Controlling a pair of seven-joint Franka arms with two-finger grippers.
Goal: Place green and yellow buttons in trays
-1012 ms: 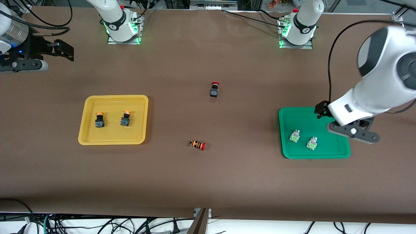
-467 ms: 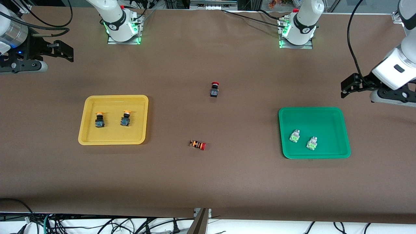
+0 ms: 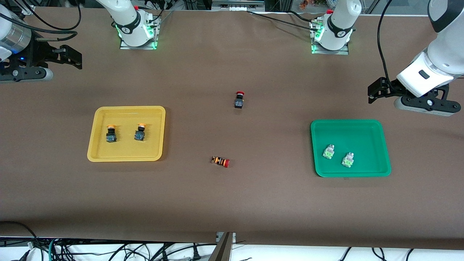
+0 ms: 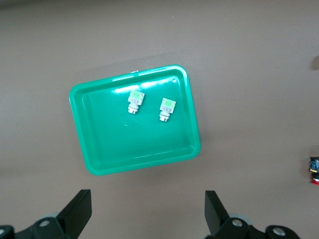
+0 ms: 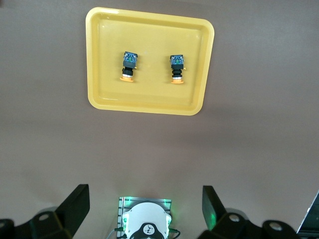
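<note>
The yellow tray [image 3: 127,150] holds two black-bodied push buttons with yellow-orange caps [image 3: 111,133] [image 3: 140,132]. The green tray [image 3: 362,136] holds two whitish switches with light green faces [image 3: 328,151] [image 3: 347,159]. My left gripper [image 3: 373,92] is open and empty, up over bare table between the green tray and the left arm's base. In the left wrist view the gripper [image 4: 148,214] looks down on the green tray [image 4: 134,144] and both switches [image 4: 134,101] [image 4: 167,108]. My right gripper [image 3: 74,58] waits open and empty at the right arm's end. In the right wrist view the gripper [image 5: 144,209] sees the yellow tray [image 5: 149,97] and its buttons [image 5: 129,64] [image 5: 177,67].
A black-bodied button with a red cap [image 3: 239,99] stands mid-table; it also shows at the edge of the left wrist view [image 4: 314,170]. A red-capped button with an orange-striped body [image 3: 220,161] lies nearer the front camera. The arm bases [image 3: 137,32] [image 3: 331,34] stand along the table's top edge.
My left gripper has risen off the green tray's edge and swung out over bare table toward the left arm's base. Both green switches stay in the tray. The right arm has not moved.
</note>
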